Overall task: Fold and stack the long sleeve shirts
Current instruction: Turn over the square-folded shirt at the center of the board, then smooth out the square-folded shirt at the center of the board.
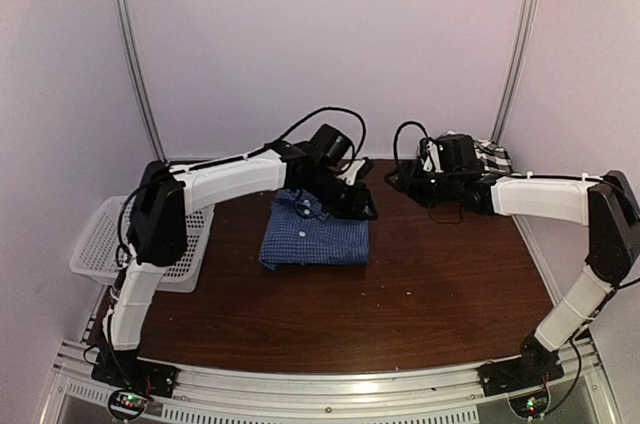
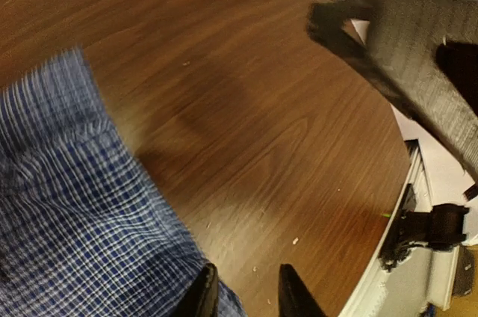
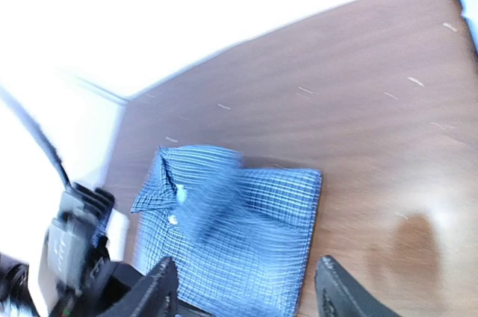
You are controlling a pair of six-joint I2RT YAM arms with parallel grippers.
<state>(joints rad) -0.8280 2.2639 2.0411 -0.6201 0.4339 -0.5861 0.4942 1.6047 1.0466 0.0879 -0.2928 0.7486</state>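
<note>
Expect the blue checked shirt (image 1: 315,234) limp and light; pinch a folded edge. Your left pincer (image 2: 248,294) and right pincer (image 3: 246,291) gape empty.

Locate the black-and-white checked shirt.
Top view: the black-and-white checked shirt sits at the far right corner of the table, mostly hidden behind the right arm, right of the folded blue shirt.
</note>
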